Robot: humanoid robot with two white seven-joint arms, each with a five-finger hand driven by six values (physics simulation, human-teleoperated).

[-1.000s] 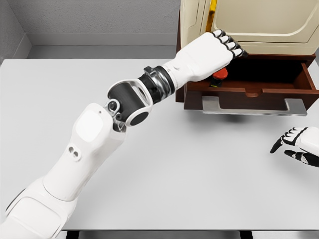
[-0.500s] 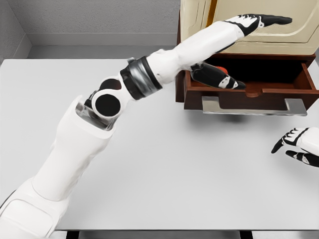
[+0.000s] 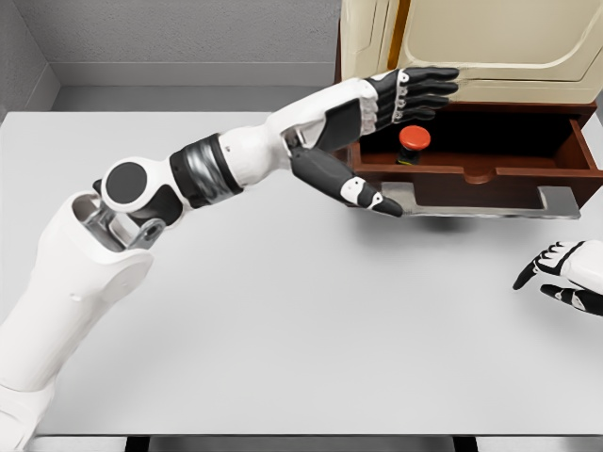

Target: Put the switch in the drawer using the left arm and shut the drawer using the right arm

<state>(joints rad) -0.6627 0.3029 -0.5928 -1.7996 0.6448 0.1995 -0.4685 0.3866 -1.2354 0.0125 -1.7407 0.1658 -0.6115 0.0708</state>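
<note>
The small switch with a round red button top on a dark base (image 3: 414, 141) sits upright inside the open dark-brown wooden drawer (image 3: 490, 174), toward its left end, with no finger touching it. The drawer stands pulled out from a brown cabinet body under a cream-coloured panelled unit (image 3: 490, 38), and a flat grey metal handle (image 3: 471, 201) runs along its front edge.

The white-and-black left hand (image 3: 382, 132) hangs over the drawer's left corner, empty, its fingers stretched out flat above the switch and its thumb pointing down across the drawer front near the handle. The right hand (image 3: 562, 273) rests low on the pale grey table (image 3: 311, 320) at the right edge of the view, well apart from the drawer, its fingers loosely spread and holding nothing.

Step 1 of the 2, placing the switch, looks done. Next the left arm needs to clear the drawer front, after which the right hand must reach the handle or front panel and push it squarely inward, without jolting the switch.
</note>
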